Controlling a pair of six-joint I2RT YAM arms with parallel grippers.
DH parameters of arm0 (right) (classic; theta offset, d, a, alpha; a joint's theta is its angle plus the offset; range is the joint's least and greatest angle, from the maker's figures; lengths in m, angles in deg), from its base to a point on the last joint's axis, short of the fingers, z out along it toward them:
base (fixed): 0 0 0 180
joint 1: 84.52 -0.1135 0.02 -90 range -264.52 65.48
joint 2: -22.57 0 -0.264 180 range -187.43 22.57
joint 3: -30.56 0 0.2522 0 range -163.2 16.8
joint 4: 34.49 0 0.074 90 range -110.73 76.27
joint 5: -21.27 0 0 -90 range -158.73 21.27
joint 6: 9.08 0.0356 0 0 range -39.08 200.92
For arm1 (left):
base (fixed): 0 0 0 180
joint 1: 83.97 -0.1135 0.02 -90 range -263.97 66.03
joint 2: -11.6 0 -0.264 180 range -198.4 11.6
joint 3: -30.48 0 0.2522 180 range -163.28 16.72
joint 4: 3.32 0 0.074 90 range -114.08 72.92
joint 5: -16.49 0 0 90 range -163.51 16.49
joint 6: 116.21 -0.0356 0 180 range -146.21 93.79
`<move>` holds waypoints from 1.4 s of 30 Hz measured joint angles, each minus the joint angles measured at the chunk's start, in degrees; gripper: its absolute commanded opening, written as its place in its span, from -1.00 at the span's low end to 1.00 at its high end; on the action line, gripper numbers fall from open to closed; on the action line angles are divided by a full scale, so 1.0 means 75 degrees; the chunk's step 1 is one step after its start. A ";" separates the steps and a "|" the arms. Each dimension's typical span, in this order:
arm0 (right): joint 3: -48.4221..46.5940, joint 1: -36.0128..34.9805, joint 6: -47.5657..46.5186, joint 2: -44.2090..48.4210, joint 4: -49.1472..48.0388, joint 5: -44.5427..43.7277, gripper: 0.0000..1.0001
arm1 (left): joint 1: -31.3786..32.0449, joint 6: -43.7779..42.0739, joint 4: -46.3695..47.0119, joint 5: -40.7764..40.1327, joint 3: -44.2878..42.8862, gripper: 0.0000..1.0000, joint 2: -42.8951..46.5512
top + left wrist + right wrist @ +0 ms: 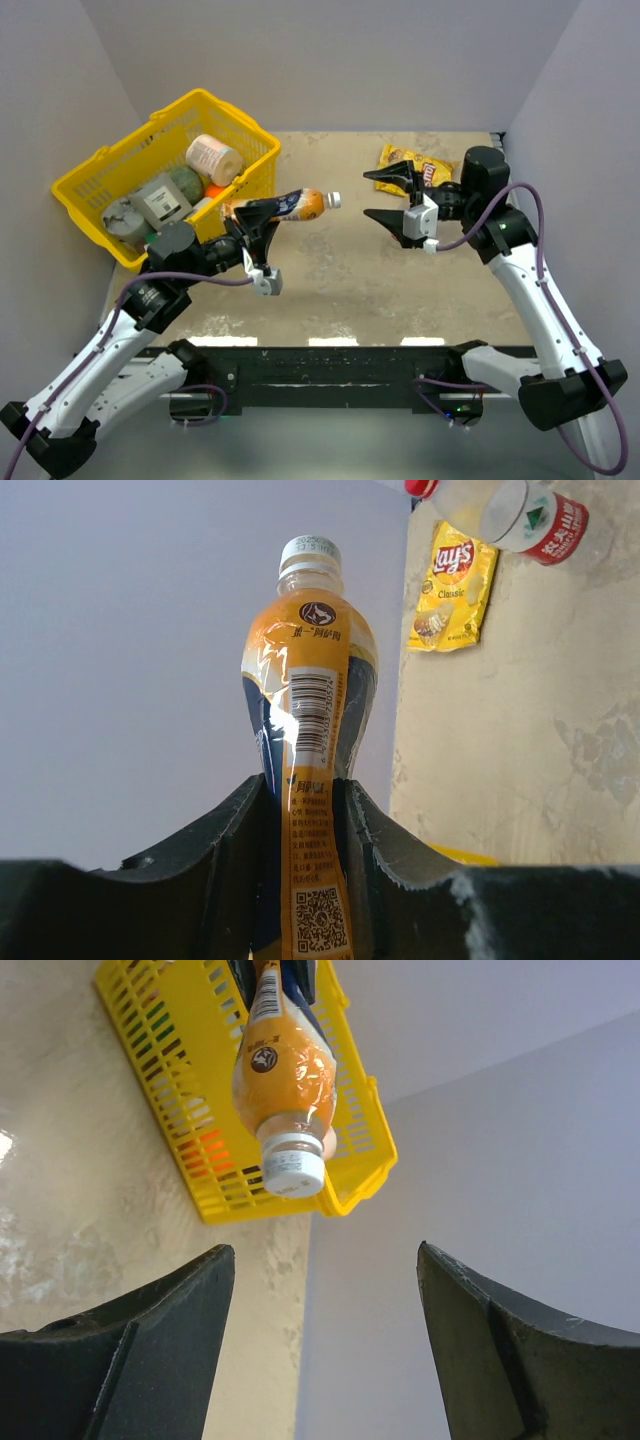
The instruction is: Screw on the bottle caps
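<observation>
Cap (333, 199), white, is sitting on the orange bottle (300, 205) I'm gripping sideways in the left pincer (262, 215) above open desk (330, 290); the right pincer (388, 197) is gaping opposite, apart. The yellow basket (240, 120) far-left is holding a white roll (213, 158).

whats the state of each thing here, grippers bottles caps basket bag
left gripper: shut on the orange bottle
orange bottle: held off the table, lying sideways
white cap: on the orange bottle's neck, tightness unclear
right gripper: open, empty, facing the white cap, apart from it
clear bottle: lying on the table, red cap at its mouth
basket: upright, several items inside
snack bag: lying flat on the table
</observation>
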 measured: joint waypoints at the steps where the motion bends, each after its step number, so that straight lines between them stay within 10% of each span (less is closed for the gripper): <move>1: -0.0044 -0.0012 -0.0233 -0.0041 0.0251 0.0073 0.45 | 0.0000 -0.0207 -0.0029 0.0114 0.0099 -1.00 0.0082; 13: -0.0318 -0.0694 -0.2110 -0.0455 0.1734 0.0297 0.35 | 0.0000 -0.0959 0.0251 0.0694 0.0277 -1.00 0.0102; 42: 0.0498 -0.1300 -0.0396 -0.0338 -0.0898 -0.0615 -0.13 | 0.0006 -0.0743 0.0466 0.0504 0.0277 -1.00 0.0073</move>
